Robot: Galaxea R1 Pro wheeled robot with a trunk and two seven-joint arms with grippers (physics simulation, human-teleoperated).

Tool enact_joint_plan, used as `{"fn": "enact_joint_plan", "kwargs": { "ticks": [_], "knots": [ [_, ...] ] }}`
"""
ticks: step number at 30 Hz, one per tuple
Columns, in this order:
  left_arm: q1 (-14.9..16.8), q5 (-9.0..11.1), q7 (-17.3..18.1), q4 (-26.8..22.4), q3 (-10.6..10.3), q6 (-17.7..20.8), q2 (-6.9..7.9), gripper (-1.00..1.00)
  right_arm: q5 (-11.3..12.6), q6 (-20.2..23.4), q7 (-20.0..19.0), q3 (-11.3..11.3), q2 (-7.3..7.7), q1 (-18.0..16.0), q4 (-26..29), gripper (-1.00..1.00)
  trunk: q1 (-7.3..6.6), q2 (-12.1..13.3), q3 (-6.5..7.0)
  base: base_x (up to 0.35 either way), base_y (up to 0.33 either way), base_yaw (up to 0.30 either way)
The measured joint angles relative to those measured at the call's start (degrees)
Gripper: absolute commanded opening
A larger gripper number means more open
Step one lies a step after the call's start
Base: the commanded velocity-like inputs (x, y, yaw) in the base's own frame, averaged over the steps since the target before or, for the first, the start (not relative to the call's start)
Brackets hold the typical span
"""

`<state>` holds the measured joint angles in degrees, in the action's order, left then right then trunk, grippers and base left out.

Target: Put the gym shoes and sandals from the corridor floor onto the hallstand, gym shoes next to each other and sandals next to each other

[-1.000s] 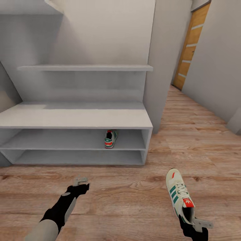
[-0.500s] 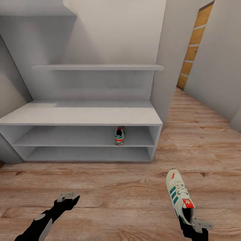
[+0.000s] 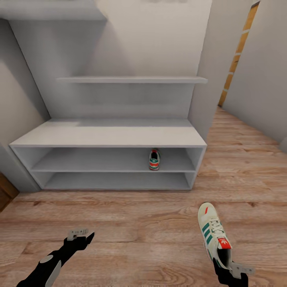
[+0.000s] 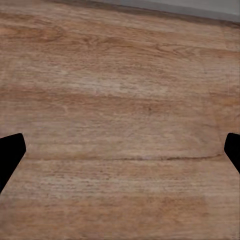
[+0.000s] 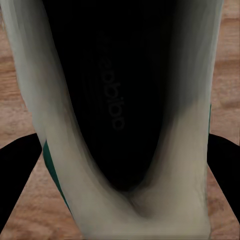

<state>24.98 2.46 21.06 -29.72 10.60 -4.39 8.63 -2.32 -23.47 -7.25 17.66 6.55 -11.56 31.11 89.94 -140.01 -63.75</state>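
Facing the pale grey hallstand (image 3: pixel 107 137) across the upper and middle part of the head view, the robot stood on the wood-plank corridor floor (image 3: pixel 143 223), which filled the lower half of the frame. One cream-white gym shoe (image 3: pixel 154 159) with teal stripes and a red-orange heel tab sat on the upper of the two open shelf rows, toward the right end and heel outward. The second gym shoe (image 3: pixel 215 235) was at the lower right of the frame, toe pointing toward the rack, gripped at its heel by the right gripper (image 3: pixel 232 271); in the right wrist view the dark inside of this sneaker (image 5: pixel 120 100) sat between the black fingers (image 5: pixel 17 170), which pressed against its sides, so the gripper was clamped on it. The left gripper (image 3: pixel 79 236) hovered at the lower left of the head view above bare floor, and in the left wrist view its fingertips (image 4: pixel 10 155) stood wide apart with nothing between them. An orange-brown door (image 3: pixel 239 52) showed at the upper right, down the corridor. No sandals could be seen in any view. As a judgement, roughly a quarter of the task looked finished: one sneaker was shelved, the held one remained to be set beside it, and both sandals were yet to be found and placed side by side on the rack.
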Motion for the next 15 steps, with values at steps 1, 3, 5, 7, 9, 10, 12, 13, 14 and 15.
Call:
{"fn": "enact_joint_plan", "kwargs": {
  "ticks": [1,3,5,7,9,10,12,13,14,15],
  "knots": [
    [0.0,0.0,0.0,0.0,0.0,0.0,0.00,1.00,0.0,0.0,0.0,0.0,0.00,0.0,0.0,-1.00,0.00,0.0,0.00,-0.155,0.293,0.000],
    [0.0,0.0,0.0,0.0,0.0,0.0,0.00,1.00,0.0,0.0,0.0,0.0,0.00,0.0,-0.1,-1.00,0.00,0.0,0.00,-0.175,0.284,0.000],
    [0.0,0.0,0.0,0.1,0.0,0.0,0.00,1.00,0.0,0.0,0.0,0.0,-0.02,0.0,-0.1,-1.00,0.01,0.0,0.00,-0.192,0.276,0.000],
    [0.0,0.0,0.0,0.1,0.0,0.0,0.00,1.00,0.0,0.0,0.0,0.0,-0.05,0.0,-0.2,-1.00,0.01,0.0,0.00,-0.203,0.271,0.000],
    [0.0,0.0,0.0,0.1,0.0,0.0,0.00,1.00,0.0,0.0,0.0,0.0,-0.06,0.0,-0.2,-1.00,0.01,0.0,0.00,-0.207,0.269,0.000],
    [0.0,0.0,0.0,0.0,0.0,0.0,0.00,1.00,0.0,0.0,0.0,0.0,-0.07,0.0,-0.2,-1.00,0.01,0.0,0.00,-0.210,0.267,0.000],
    [0.0,0.0,0.0,0.1,0.0,0.0,0.00,1.00,0.0,0.0,0.0,0.0,-0.08,0.0,-0.2,-1.00,0.01,0.0,0.00,-0.211,0.267,-0.012],
    [0.0,0.1,0.0,0.1,0.0,0.0,0.00,1.00,0.0,0.0,0.0,0.0,-0.08,0.0,-0.2,-1.00,0.01,0.0,0.00,-0.212,0.267,-0.042],
    [0.0,0.1,0.0,0.1,0.0,0.0,0.00,1.00,0.0,0.0,0.0,0.0,-0.06,0.0,-0.2,-1.00,0.01,0.0,0.00,-0.213,0.266,-0.109],
    [0.0,0.1,0.0,0.1,0.0,0.0,0.00,1.00,0.0,0.0,0.0,0.0,-0.07,0.0,-0.2,-1.00,0.01,0.0,0.00,-0.213,0.266,-0.144]
  ]
}}
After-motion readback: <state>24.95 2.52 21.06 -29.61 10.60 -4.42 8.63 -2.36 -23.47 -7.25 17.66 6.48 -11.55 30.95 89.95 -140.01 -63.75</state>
